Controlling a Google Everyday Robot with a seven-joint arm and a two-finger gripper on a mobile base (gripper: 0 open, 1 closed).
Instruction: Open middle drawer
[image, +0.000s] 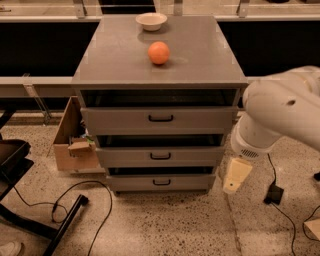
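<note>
The middle drawer (130, 157) sits second of three under the grey worktop (115, 60), between the taller top drawer (115, 121) and the bottom drawer (130, 183), its small black handle (160, 156) untouched. The pincer (237, 176) hangs low just right of the bottom drawer, well clear of that handle; I cannot tell whether it is open or closed, and it holds nothing I can see. An orange (159, 52) and a white bowl (151, 20) rest on the worktop
</note>
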